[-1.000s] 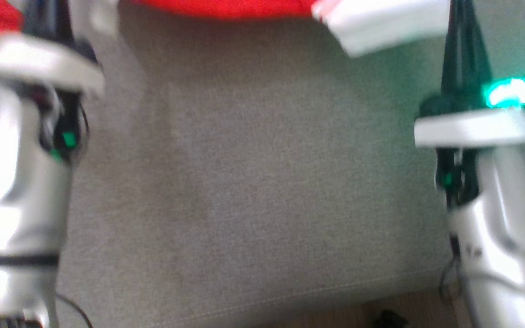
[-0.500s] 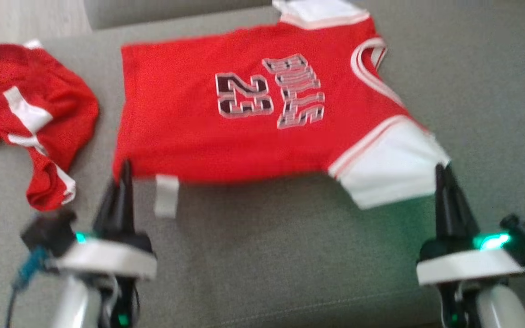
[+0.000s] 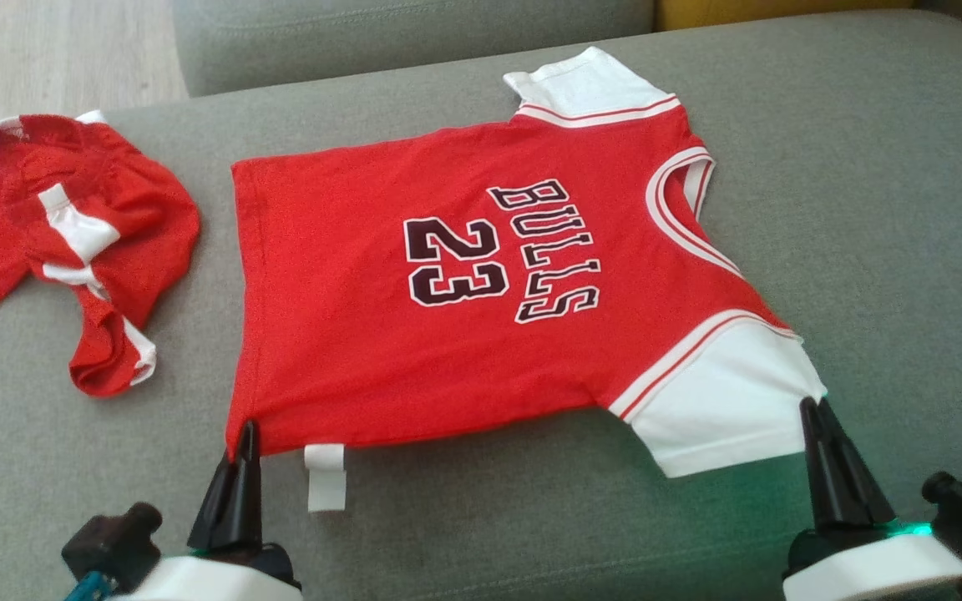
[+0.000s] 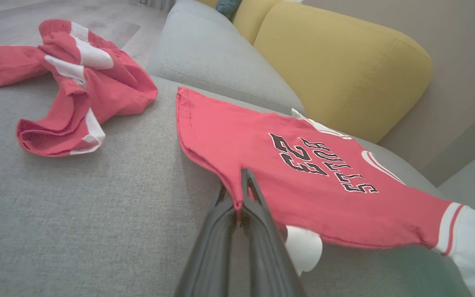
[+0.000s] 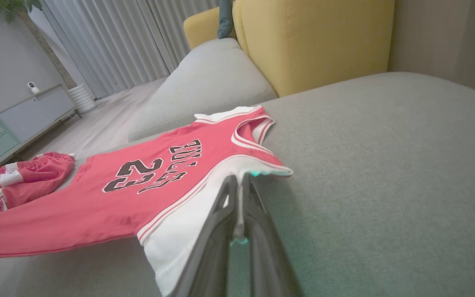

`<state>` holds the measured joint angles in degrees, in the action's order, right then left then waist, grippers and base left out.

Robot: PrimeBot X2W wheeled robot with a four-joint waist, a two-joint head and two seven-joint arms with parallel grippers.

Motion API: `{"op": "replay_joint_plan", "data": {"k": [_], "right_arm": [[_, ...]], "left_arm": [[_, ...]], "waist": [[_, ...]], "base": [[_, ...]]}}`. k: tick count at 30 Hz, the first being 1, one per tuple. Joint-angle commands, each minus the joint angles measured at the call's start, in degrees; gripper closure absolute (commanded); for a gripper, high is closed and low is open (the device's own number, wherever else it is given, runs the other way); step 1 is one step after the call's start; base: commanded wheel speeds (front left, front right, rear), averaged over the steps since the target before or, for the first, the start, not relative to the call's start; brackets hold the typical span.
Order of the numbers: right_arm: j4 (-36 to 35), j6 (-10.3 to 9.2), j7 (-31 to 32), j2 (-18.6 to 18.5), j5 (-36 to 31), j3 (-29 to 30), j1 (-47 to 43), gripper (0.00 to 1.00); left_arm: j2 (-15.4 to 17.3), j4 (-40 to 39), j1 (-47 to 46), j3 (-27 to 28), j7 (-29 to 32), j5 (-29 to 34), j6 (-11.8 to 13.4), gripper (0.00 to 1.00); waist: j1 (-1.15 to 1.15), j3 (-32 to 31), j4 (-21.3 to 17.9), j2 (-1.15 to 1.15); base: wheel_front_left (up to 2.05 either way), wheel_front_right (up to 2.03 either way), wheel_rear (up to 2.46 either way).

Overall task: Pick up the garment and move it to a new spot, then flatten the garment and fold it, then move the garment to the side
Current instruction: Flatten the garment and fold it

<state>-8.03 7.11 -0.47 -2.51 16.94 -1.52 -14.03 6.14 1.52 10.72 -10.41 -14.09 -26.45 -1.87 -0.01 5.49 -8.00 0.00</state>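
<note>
Lower left, my left claw [image 3: 245,434] grips the jersey [image 3: 448,334] hem; my right claw [image 3: 812,411], its white sleeve. Pull unevenly and I'd lose either pinch.

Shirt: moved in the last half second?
Yes. Against the shorts, the shirt has slid down the head view: its gripped corner now lies below the shorts' lower end.

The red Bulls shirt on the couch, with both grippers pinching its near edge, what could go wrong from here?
1. The left gripper pinches only the hem corner of the shirt; a pull may slip it free.
2. The right gripper holds the white sleeve by its tip, so lifting could sag the middle into wrinkles.
3. The crumpled red garment lies close on the left; a sideways move might drag over it.
</note>
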Motion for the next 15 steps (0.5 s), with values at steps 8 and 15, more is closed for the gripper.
{"op": "replay_joint_plan", "data": {"k": [8,15], "right_arm": [[4.2,0.37,-1.7,-0.4,2.4,-1.5,5.2,1.00],[6.4,0.37,-4.3,-0.4,3.2,-1.5,11.8,1.00]], "left_arm": [[-1.0,0.7,-4.9,1.3,0.9,-2.7,0.3,1.00],[-2.1,2.8,-11.2,1.7,1.8,-7.3,0.0,1.00]], "waist": [[0.01,2.8,0.7,0.00],[0.01,5.5,1.2,0.00]], "base": [[0.00,0.00,0.00],[0.00,0.00,0.00]]}}
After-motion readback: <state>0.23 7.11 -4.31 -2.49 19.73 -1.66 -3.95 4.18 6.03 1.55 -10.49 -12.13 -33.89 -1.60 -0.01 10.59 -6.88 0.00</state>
